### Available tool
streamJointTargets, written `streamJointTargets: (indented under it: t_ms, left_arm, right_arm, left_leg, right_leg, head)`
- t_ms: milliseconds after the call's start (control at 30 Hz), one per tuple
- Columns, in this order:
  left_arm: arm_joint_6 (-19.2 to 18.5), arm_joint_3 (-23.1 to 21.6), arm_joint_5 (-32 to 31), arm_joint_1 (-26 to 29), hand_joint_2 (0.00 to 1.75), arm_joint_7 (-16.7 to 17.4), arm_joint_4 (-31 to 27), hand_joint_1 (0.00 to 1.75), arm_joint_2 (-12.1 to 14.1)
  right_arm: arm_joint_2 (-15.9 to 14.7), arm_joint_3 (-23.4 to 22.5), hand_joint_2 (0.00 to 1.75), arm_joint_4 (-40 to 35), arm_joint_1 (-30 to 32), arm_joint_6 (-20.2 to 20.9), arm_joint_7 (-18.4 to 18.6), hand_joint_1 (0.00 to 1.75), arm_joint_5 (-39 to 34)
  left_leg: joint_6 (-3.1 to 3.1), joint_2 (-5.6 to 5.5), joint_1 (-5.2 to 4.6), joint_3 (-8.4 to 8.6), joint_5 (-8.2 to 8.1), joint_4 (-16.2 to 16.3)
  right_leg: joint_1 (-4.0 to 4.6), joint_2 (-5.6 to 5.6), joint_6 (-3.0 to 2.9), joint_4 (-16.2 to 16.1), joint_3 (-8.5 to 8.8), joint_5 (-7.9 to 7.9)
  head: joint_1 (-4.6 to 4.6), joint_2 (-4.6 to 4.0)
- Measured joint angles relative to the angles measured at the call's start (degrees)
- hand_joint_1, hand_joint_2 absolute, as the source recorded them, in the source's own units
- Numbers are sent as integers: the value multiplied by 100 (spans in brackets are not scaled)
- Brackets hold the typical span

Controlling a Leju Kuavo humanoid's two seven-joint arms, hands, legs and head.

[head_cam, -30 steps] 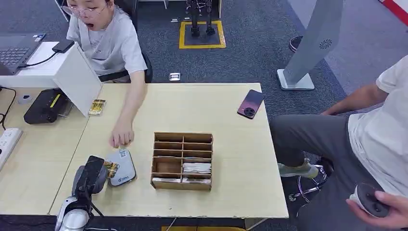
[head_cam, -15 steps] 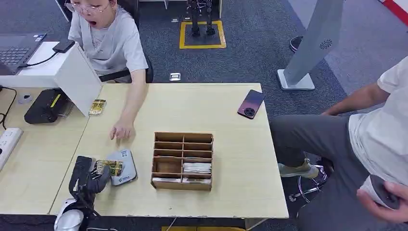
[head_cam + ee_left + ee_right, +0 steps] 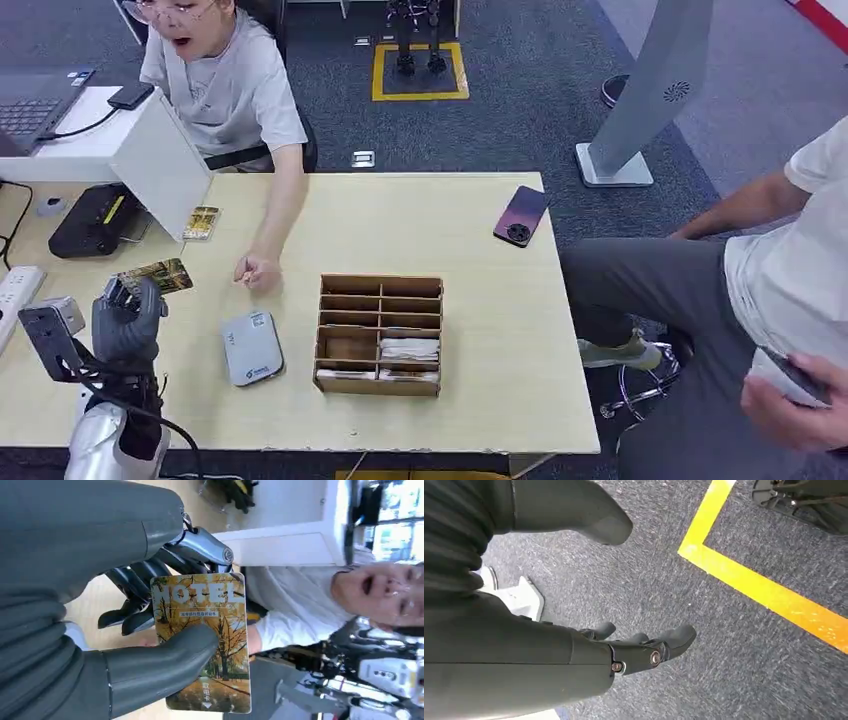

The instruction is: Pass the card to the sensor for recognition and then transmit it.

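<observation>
My left hand [image 3: 128, 318] is raised over the table's left side and pinches a yellow hotel card [image 3: 156, 276] between thumb and fingers. The left wrist view shows that card [image 3: 205, 640] close up, printed with autumn trees, the thumb pressed on its face. The grey card sensor [image 3: 251, 347] lies flat on the table, to the right of the hand and apart from it. A person's hand [image 3: 256, 270] rests on the table just beyond the sensor. My right hand [image 3: 644, 647] hangs over grey carpet, fingers apart, holding nothing.
A wooden compartment box [image 3: 379, 335] with white cards stands right of the sensor. A second card [image 3: 202, 222] lies by a white panel [image 3: 160, 165]. A phone [image 3: 521, 215] lies at the far right. A black device [image 3: 95, 221] and power strip [image 3: 15, 295] sit left. Another person sits at right [image 3: 780, 290].
My left hand has lifted the card off the sensor and carried it up and to the left. The seated person's hand has stayed near the sensor.
</observation>
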Motion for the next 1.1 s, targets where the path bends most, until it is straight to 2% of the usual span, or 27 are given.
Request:
streamJointTargets:
  t_ms: [733,767,833,900,967,1000,1100]
  left_arm:
    - [73,0,-92,-18,175,-103,-175,175,2]
    - [204,0,-254,-28,175,-180,-175,175,2]
    - [672,-2,-1012,-72,175,-414,-175,175,9]
    - [1269,-66,-2219,-142,175,-656,-175,175,53]
    - [1605,-175,-3171,-213,175,-813,-175,175,129]
    - [1716,-228,-3527,-241,175,-842,-175,175,171]
    - [2337,-435,-5171,-355,175,-715,-140,175,348]
  right_arm:
    - [0,57,175,0,-8,2,0,0,-22]
    - [0,59,175,0,-8,7,-2,0,-26]
    - [0,66,175,0,-8,31,-13,0,-37]
    - [0,83,175,0,-12,98,-68,0,-28]
    - [0,116,175,0,-21,114,-116,0,-6]
    - [0,138,175,0,-35,136,-129,0,29]
    - [0,245,175,-2,-87,245,-116,0,142]
  left_leg:
    - [0,-1,1,0,0,0]
    - [0,-1,1,0,0,0]
    - [0,-1,1,-1,0,1]
    - [0,-1,1,-1,0,1]
    - [0,-2,0,0,0,1]
    - [0,-1,0,0,0,1]
    - [0,1,1,1,0,1]
  right_leg:
    - [0,-1,0,0,-1,0]
    - [0,-1,0,0,-1,0]
    - [0,-1,0,0,-3,0]
    - [0,-1,0,0,-2,0]
    - [0,-2,0,0,-1,0]
    - [0,-2,0,0,-1,0]
    - [0,0,0,0,-1,1]
  head:
    - [-2,0]
    - [-2,0]
    - [-2,0]
    - [-2,0]
    - [-2,0]
    - [0,0]
    - [-2,0]
